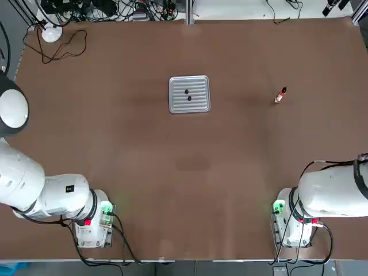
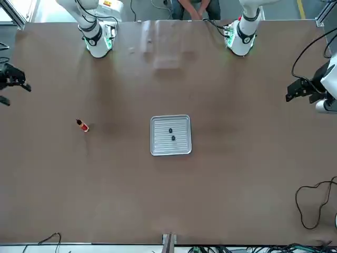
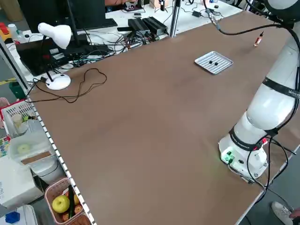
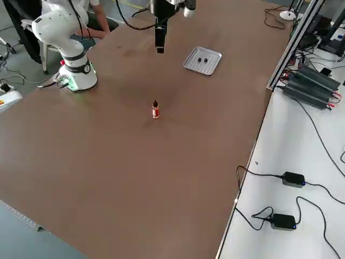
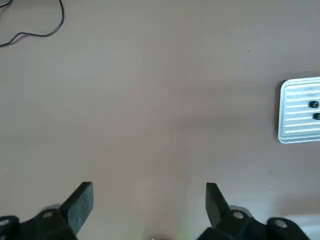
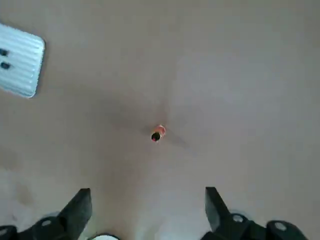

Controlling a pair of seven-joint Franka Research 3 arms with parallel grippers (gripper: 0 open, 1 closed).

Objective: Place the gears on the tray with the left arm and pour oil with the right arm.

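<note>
From overhead, both gears point(image 1: 187, 95) already lie on the tray point(image 1: 175, 106) at mid-table, and the oil bottle point(image 1: 280, 96) stands upright on the robot's right half, well apart from the tray.

From across the table, the right gripper point(image 2: 9, 79) hangs high at the table's edge on the bottle's side, while the left gripper point(image 2: 303, 89) is parked at the opposite edge, much farther from the bottle.

In the right side view the bottle's long axis is vertical, cap uppermost.

The left wrist view shows its fingers point(image 5: 80, 202) spread wide, empty, with the tray off to one side.

In the right wrist view the fingers point(image 6: 77, 210) are likewise spread and empty, the bottle ahead of them (seen cap-on), so pouring seems to begin with a descent onto it.
</note>
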